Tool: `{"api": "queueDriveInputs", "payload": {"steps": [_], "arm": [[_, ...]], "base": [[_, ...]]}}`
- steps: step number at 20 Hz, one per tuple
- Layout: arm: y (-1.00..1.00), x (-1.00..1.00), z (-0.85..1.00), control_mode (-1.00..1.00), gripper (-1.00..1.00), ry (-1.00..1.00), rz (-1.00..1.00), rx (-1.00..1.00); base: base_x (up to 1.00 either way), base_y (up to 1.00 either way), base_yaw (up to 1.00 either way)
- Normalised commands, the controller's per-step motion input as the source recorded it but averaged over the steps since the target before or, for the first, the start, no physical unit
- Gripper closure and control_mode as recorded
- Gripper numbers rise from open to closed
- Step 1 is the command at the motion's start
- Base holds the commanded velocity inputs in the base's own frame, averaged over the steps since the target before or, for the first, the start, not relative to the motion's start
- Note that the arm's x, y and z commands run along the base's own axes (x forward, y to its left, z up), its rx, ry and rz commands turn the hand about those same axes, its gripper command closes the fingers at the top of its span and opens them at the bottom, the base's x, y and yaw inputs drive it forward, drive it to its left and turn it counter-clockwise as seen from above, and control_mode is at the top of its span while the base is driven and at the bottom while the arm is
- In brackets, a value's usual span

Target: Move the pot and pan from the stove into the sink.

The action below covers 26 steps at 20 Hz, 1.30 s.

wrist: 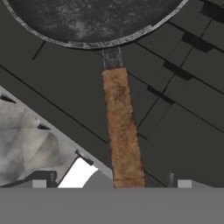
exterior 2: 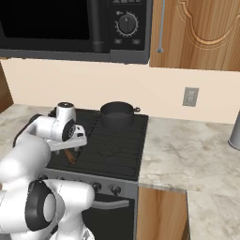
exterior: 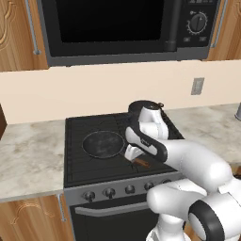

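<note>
Now, what we see, item by item:

Claw: our gripper [wrist: 111, 183] hangs just above the near part of the stove, its jaws spread fully apart with one tip on each side of the pan's wooden handle; we see nothing clamped between them.

Fingertips: we see the two tips [wrist: 39, 183] low in the hand view, well apart from the handle on both sides, not touching it.

Pan: we find the pan [exterior: 103, 143] sitting on the left near grate of the stove, speckled inside, upright and flat.

Pan handle: the brown handle [wrist: 122, 131] runs from the pan's rim toward the near right, and passes between our open jaws.

Pot: we see the pot [exterior 2: 117, 114] on the far right grate, upright, with one small loop handle showing on its right side; it stands well apart from the pan.

Stove: the stove [exterior: 75, 164] has dark grates on top and a row of knobs on its silver front.

Counter: a pale marble counter [exterior 2: 187, 150] lies on both sides of the stove.

Microwave: a black microwave [exterior: 108, 28] hangs above the stove.
</note>
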Motion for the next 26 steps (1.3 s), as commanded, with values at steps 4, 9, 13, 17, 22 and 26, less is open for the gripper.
{"api": "queueDriveInputs", "payload": {"steps": [4, 9, 13, 17, 22, 26], "arm": [[0.0, 0.29, -0.15, -1.0, -1.0, 0.0, 0.0, 0.0], [0.01, 0.3, -0.17, -1.0, -1.0, 0.0, 0.0, 0.0], [0.04, 0.09, -0.22, -1.0, -1.0, 0.0, 0.0, -0.03], [0.03, -0.06, -0.11, -1.0, -1.0, 0.01, 0.0, -0.04], [0.0, 0.0, -0.01, -1.0, -1.0, 0.0, 0.0, 0.0], [0.0, 0.0, -0.23, -1.0, -1.0, 0.0, 0.0, -0.05]], "base": [[0.0, 0.0, 0.0], [0.0, 0.0, 0.0], [0.0, 0.0, 0.0], [0.0, 0.0, 0.0], [0.0, 0.0, 0.0], [0.0, 0.0, 0.0]]}}
